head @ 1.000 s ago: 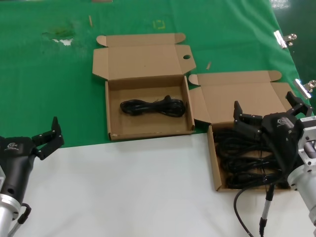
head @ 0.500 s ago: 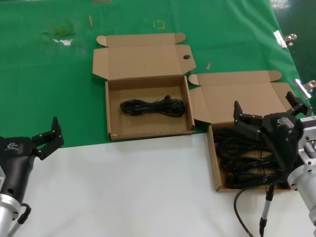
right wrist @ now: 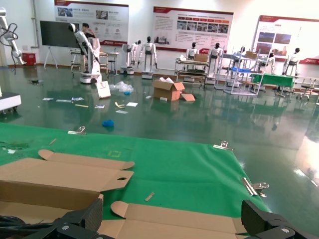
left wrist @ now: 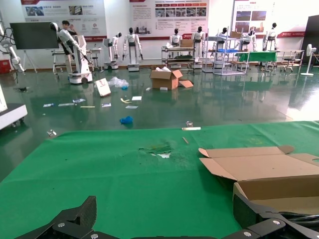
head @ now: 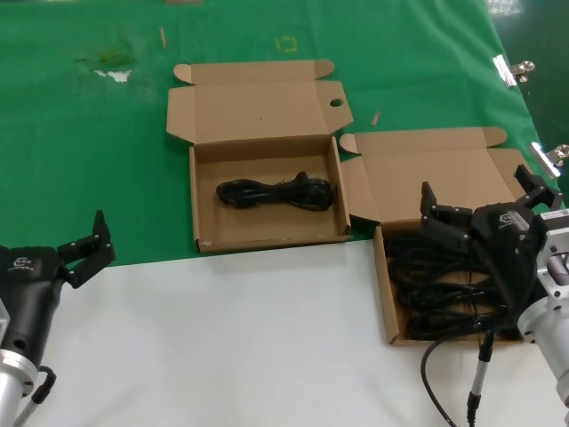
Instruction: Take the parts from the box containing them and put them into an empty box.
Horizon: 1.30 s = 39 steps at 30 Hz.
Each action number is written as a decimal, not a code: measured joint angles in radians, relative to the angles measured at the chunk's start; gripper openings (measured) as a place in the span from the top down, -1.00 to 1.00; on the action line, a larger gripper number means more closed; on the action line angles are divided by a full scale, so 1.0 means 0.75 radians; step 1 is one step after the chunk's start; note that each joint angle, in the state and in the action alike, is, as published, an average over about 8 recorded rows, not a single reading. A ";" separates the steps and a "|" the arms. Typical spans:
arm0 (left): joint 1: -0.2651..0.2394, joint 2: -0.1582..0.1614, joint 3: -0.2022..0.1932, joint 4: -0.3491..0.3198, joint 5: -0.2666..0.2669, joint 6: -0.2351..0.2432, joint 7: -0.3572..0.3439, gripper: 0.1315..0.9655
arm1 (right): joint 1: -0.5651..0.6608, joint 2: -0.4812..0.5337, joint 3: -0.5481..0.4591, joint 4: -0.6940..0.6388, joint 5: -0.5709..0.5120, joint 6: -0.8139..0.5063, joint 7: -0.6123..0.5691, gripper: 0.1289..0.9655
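Two grippers, fingers spread — right gripper [head: 480, 200] over cables [head: 440, 289] in right box [head: 385, 294], left gripper [head: 89, 245] idle.

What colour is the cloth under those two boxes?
Green cloth, clearest in the head view.
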 joint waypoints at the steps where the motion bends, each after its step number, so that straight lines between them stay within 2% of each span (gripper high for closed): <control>1: 0.000 0.000 0.000 0.000 0.000 0.000 0.000 -1.00 | 0.000 0.000 0.000 0.000 0.000 0.000 0.000 -1.00; 39: 0.000 0.000 0.000 0.000 0.000 0.000 0.000 -1.00 | 0.000 0.000 0.000 0.000 0.000 0.000 0.000 -1.00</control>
